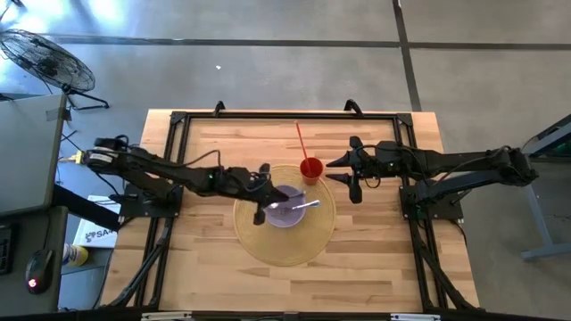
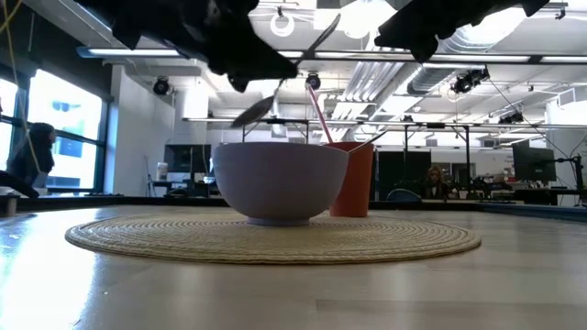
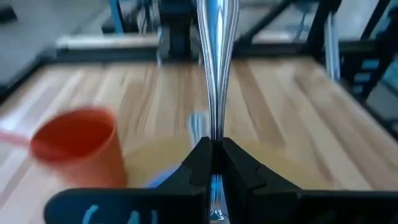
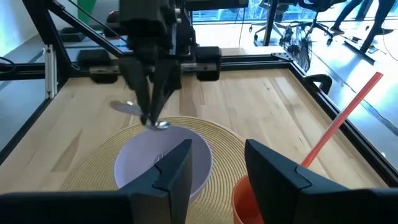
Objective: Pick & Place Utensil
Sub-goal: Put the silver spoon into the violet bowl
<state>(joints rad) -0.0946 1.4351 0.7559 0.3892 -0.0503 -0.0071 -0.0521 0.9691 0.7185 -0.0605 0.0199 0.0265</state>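
The left gripper (image 4: pixel 151 115) is clenched on a spoon (image 1: pixel 302 207) over the bowl (image 1: pixel 287 209), seemingly to drop it in, while the right gripper (image 1: pixel 343 171) waits released beside the cup (image 1: pixel 310 168).

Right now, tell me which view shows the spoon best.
Left wrist view: the spoon fills the frame, clamped in the left end effector. High view shows it small over the bowl; low view a silhouette; right wrist partly.
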